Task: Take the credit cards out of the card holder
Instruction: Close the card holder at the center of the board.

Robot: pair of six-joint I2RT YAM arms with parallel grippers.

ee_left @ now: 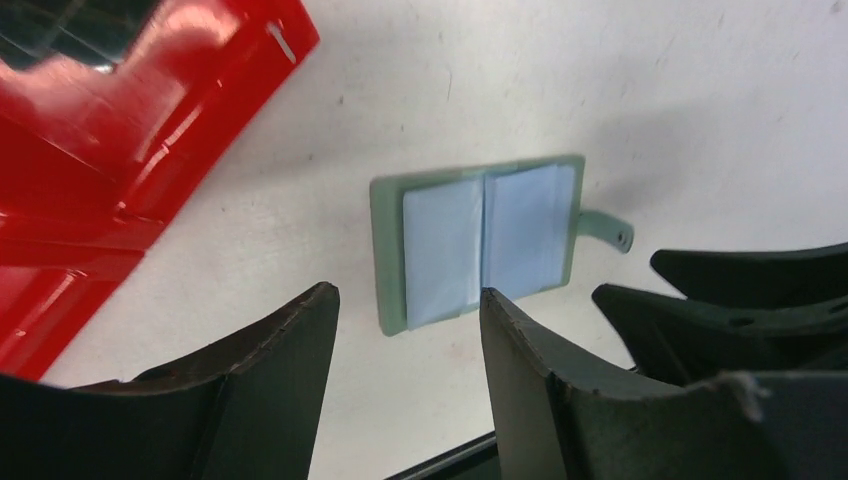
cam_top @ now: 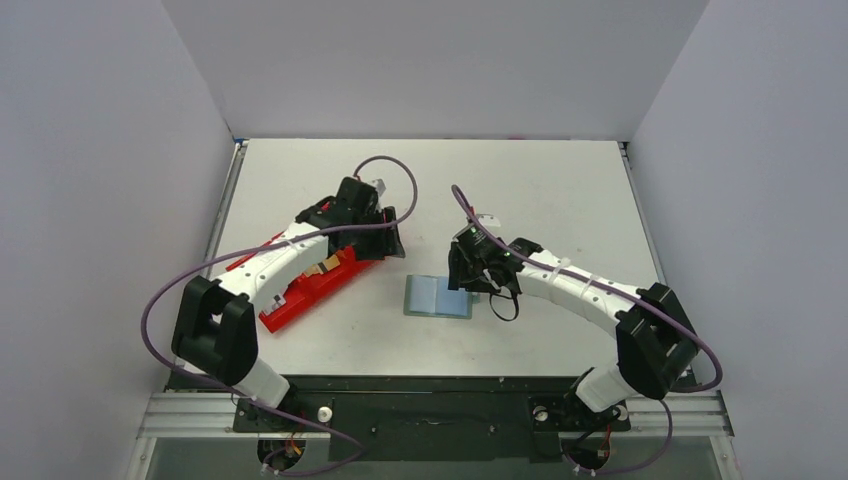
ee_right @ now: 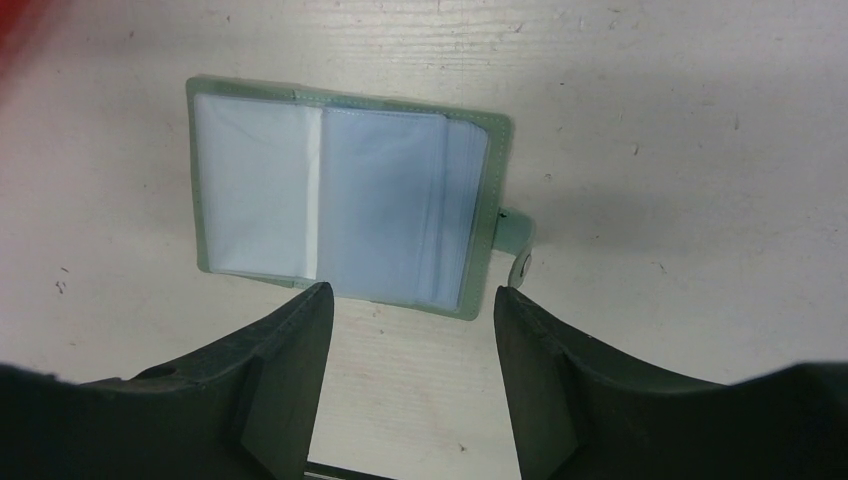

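The white, flat tabletop (cam_top: 560, 190), faintly scuffed and speckled in the wrist views, carries two things that lie well apart. On its left side a long red plastic tray (cam_top: 295, 305) with compartments lies at a slant. Near the middle a small grey-green card holder (cam_top: 438, 297) lies flat and opened like a book, its translucent pale-blue sleeves (ee_right: 380, 200) facing up and its small snap tab (ee_right: 517, 240) sticking out from one short edge onto the bare surface.
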